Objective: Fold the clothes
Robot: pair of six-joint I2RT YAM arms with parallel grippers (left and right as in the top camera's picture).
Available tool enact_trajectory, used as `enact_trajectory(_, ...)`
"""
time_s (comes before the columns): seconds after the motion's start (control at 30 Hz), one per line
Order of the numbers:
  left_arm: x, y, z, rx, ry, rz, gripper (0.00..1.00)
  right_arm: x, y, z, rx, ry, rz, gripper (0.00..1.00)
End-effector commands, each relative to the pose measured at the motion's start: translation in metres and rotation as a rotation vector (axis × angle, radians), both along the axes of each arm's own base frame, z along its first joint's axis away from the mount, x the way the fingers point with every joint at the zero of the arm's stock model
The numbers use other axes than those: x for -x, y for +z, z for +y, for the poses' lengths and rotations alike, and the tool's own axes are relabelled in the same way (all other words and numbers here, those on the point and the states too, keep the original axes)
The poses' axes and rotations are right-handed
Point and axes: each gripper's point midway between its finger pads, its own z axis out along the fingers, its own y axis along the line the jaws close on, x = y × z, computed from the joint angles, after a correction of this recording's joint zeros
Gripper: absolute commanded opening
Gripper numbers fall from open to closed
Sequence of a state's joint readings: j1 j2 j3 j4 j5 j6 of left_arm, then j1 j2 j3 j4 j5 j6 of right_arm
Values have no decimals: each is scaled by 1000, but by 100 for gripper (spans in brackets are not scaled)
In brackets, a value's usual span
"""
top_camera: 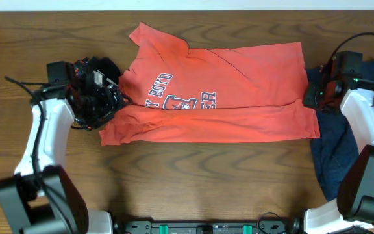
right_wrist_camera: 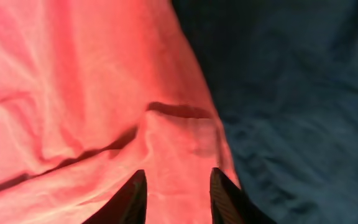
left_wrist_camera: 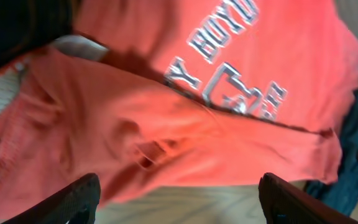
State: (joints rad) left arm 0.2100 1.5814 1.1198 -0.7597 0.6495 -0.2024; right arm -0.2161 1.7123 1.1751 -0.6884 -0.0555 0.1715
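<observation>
Orange T-shirt (top_camera: 226, 97) spread on counter (top_camera: 206, 182), long axis running arm to arm, print up, one long edge toward robot. Left gripper (top_camera: 106, 99) at sleeve end, jaws wide apart, well above cloth. Right gripper (top_camera: 312, 97) at opposite short edge, jaws part-way apart astride the edge, nothing pinched as far as visible. Each end nearest its own arm. Near long edge free, bare wood in front; far side likewise open. Navy garment (top_camera: 333, 153) right against right end: likely risk of catching both fabrics together.
</observation>
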Motion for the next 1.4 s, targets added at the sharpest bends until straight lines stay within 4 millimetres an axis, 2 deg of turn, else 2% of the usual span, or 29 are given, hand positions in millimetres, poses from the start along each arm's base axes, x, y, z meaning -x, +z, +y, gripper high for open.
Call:
enact_trajectory(0.0,4,8,-11,-39,-64,-24,82,3,11,-8,11,-17,-13,31)
enact_trajectory(0.13,18,-20,-1,-220,-79,70,82,17,6,-4,-3,-15,45,25)
enact_trajectory(0.3,30,-45,-16,-241,-135,104,82,34,1,0,-15,1,118,26)
enact_trajectory(0.4,26,-54,-14,-264,-124,88,82,35,1,0,-16,3,124,26)
enact_trajectory(0.53,22,-64,7,-370,-29,112,82,36,1,0,-17,3,129,27)
enact_trajectory(0.73,13,-77,1,-357,-15,94,80,36,1,1,-17,2,129,27)
enact_trajectory(0.9,6,-88,-10,-352,-26,90,68,37,1,1,-18,2,130,27)
enact_trajectory(0.97,5,-93,-12,-342,-2,107,59,37,1,1,-17,2,130,27)
enact_trajectory(1.0,4,-95,-13,-340,6,114,51,37,1,1,-17,2,130,27)
enact_trajectory(1.1,-4,-94,-14,-326,36,91,11,37,1,1,-17,2,130,27)
enact_trajectory(1.13,-9,-90,-19,-298,31,65,6,37,1,1,-17,2,130,27)
enact_trajectory(1.27,-43,-55,-51,-110,-20,-124,6,37,1,1,-17,2,130,26)
enact_trajectory(1.37,-70,-32,-60,-33,22,-237,8,37,1,1,-17,2,130,27)
